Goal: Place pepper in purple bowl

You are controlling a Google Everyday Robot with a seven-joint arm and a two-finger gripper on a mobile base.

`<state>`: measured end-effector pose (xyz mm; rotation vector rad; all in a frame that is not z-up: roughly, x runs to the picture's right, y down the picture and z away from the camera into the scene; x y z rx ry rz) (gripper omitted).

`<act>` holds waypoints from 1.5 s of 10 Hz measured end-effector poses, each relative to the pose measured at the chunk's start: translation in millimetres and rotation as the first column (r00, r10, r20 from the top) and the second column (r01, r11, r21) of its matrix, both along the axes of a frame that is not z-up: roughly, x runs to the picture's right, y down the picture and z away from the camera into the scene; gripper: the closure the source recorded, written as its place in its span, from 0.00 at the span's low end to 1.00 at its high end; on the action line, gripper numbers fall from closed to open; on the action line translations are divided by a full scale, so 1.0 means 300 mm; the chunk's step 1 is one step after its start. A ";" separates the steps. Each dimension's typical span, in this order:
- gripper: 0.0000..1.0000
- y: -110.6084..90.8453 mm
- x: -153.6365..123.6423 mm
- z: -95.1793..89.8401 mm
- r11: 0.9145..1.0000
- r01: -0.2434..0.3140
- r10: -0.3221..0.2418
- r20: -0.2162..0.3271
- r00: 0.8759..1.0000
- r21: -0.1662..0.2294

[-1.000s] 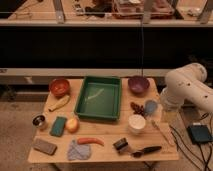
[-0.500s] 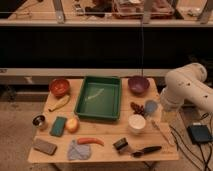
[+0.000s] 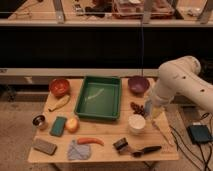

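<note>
Currently my gripper hangs over table's right side, jaws released, empty. Pepper lies front-centre at blue cloth's edge, purple bowl back right. Risk: reach clips white cup; pinch snags cloth.

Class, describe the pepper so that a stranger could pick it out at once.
Start at the green tray; the pepper lies in front of it, near the table's front edge, by a grey cloth. The gripper hangs well away, near the white cup. The pepper alone is slim, curved and orange-red.
</note>
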<state>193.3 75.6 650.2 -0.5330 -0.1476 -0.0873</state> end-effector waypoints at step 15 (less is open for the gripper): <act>0.35 0.137 -0.796 -0.089 0.966 0.243 -0.259 0.323 0.910 0.092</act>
